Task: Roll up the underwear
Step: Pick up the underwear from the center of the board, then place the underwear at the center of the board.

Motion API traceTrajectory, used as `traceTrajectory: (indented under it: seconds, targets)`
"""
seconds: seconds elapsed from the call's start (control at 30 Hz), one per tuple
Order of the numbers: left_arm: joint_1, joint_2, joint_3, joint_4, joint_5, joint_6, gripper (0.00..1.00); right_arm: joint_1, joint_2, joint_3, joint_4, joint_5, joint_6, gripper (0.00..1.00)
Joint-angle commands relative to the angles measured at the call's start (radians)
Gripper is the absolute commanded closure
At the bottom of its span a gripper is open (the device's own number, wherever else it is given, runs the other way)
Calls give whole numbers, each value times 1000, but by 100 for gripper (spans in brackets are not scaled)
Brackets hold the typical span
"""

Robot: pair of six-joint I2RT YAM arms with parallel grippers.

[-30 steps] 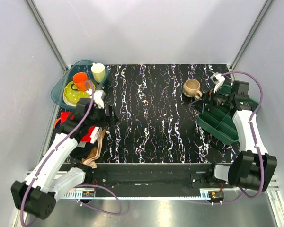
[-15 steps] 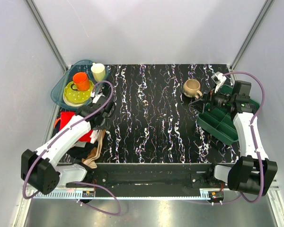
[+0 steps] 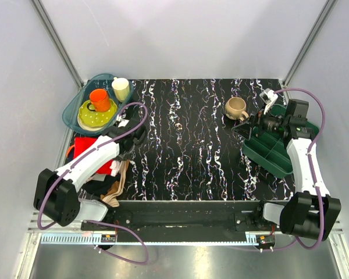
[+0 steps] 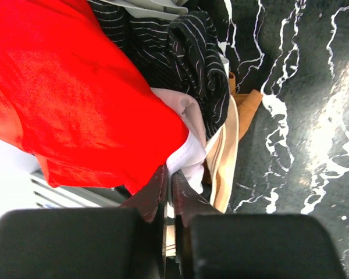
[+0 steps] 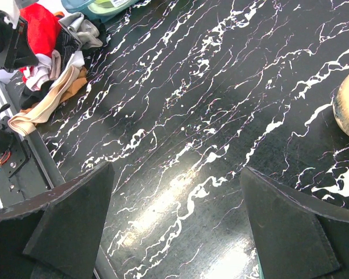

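Note:
The red underwear (image 4: 75,99) lies on a heap of clothes at the table's left edge (image 3: 84,145); it also shows far off in the right wrist view (image 5: 41,26). My left gripper (image 4: 170,174) reaches down into that heap (image 3: 121,158), shut, with the garment's red edge and white trim pinched at its tips. Part of the underwear is hidden under the left arm in the top view. My right gripper (image 5: 177,221) hovers wide open over bare table at the right (image 3: 251,124), holding nothing.
A dark striped garment (image 4: 180,52) and a beige one (image 4: 224,151) lie beside the underwear. A teal tray (image 3: 75,107) at the back left holds an orange cup (image 3: 99,99), a cream cup (image 3: 121,88) and a plate. A beige mug (image 3: 237,107) stands by a green tray (image 3: 273,154).
The left arm has swung its wrist down into the clothes heap and its jaws have closed on the fabric. The right arm has stayed put, open.

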Motion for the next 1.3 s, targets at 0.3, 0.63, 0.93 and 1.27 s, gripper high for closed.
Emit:
traceTrajectory:
  seconds: [0.3, 0.63, 0.93, 1.27]
  targets:
    - [-110, -139, 325, -144, 25, 20, 100, 6, -26, 8, -5, -32, -24, 0]
    - [-377, 146, 856, -232, 126, 89, 100, 5, -39, 11, -28, -43, -48, 1]
    - [-462, 463, 1273, -116, 406, 156, 100, 5, -54, 12, -57, -60, -91, 0]
    - [-218, 559, 1060, 233, 581, 165, 100, 6, -39, 23, -99, -37, -142, 0]
